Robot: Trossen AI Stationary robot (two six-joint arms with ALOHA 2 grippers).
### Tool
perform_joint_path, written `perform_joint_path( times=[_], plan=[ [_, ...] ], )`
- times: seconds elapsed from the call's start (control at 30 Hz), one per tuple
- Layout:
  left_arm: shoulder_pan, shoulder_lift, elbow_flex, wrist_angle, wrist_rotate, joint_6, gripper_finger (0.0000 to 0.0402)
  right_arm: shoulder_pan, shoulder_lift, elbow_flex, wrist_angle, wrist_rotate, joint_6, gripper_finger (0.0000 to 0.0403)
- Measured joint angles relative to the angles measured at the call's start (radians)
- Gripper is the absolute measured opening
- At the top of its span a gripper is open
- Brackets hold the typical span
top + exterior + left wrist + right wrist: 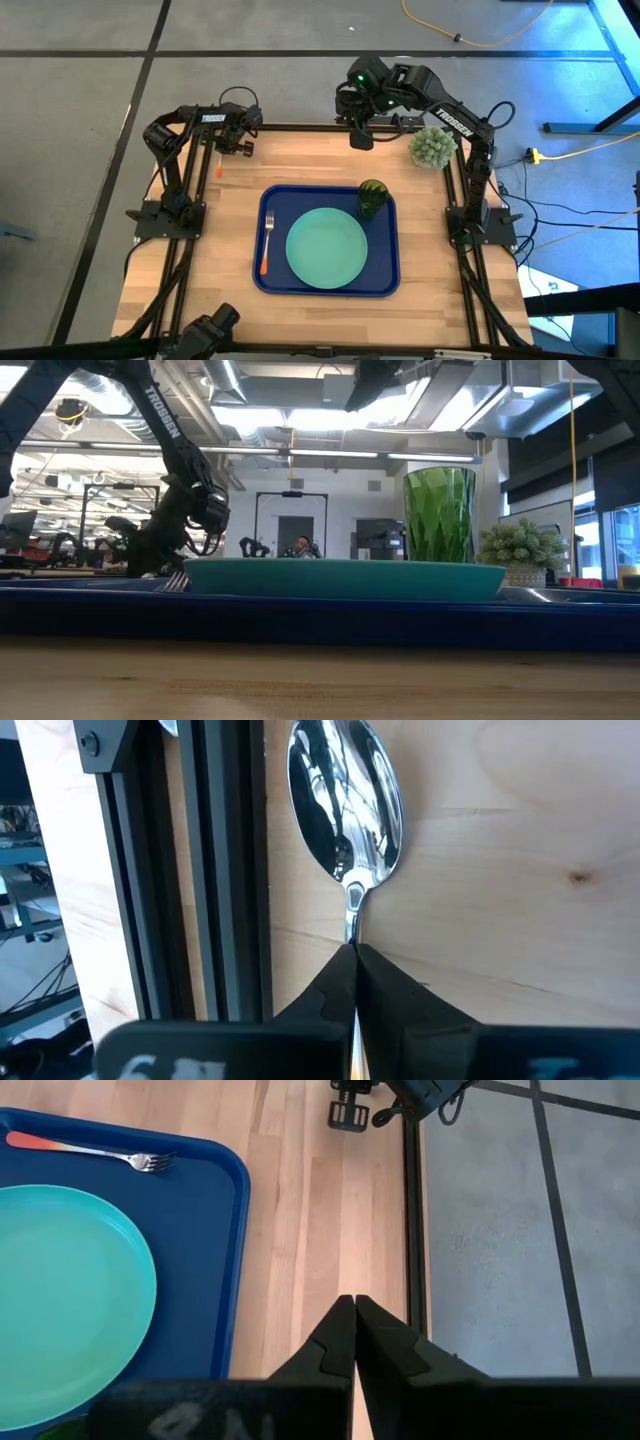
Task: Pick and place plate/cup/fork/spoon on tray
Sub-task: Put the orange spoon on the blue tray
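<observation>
Gripping: the left gripper (352, 952) was closed on the neck of the spoon (345, 805), at the table's far left edge beside the black frame rail (215, 870).
Spoon: its bowl lay over bare wood, well apart from the tray (272, 205); whether it was lifted or touching the table could not be told.
Right gripper: the right gripper (353, 1302) had its fingers pressed together on nothing, held up over the far edge of the table.
Already placed: the plate (327, 249), the fork (267, 241) and the cup (371, 198) sat in the tray, fork along the left side, cup at the far right corner.
Risk: the thin neck could pivot or slip between the fingers in transit, since the hold sat far from the handle's weight.
Risk: setting the spoon down near the fork could knock it, that strip being narrow.
Hidden: the spoon's orange handle was cut off behind the fingers; in the low view the spoon could not be made out.
Bystander item: a spiky ball plant (432, 147) stood near the right arm.
</observation>
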Motion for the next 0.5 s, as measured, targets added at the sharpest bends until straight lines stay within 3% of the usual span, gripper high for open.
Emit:
perform_joint_path(
  times=[0.37, 0.5],
  plan=[
    [-0.016, -0.001, 0.014, -0.019, 0.148, 0.054, 0.0, 0.0, 0.0, 0.0, 0.0, 0.0, 0.0, 0.0012],
    [-0.033, -0.003, 0.013, -0.025, 0.158, 0.056, 0.0, 0.0, 0.0, 0.0, 0.001, 0.0, 0.0, 0.0012]
  ],
)
